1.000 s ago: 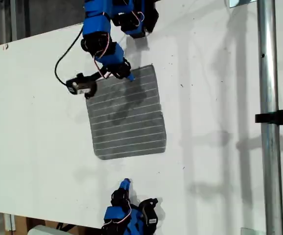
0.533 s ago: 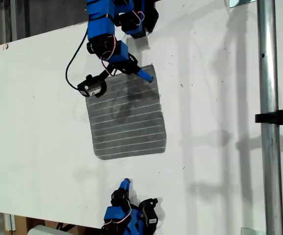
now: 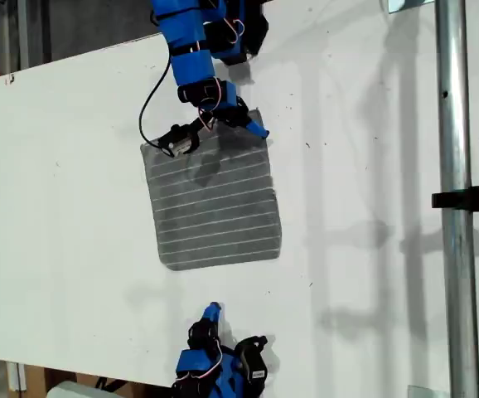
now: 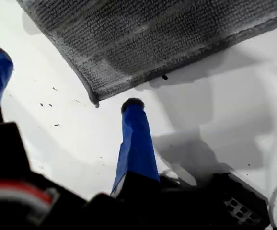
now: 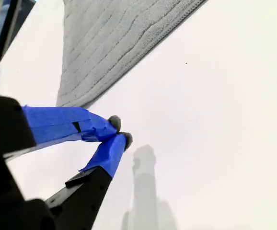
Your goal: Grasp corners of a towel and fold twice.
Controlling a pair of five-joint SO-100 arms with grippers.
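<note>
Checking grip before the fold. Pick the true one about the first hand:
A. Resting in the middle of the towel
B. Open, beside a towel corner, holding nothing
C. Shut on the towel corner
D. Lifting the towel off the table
B: the first hand's blue fingers stand apart on bare table, the towel corner lying flat and ungripped.

My first gripper (image 4: 64, 79) hangs with its blue fingers (image 4: 136, 143) spread wide over the white table (image 4: 215, 96), one dark fingertip just beside a rounded corner (image 4: 98, 96) of the grey towel (image 4: 143, 38), not touching it.
</note>
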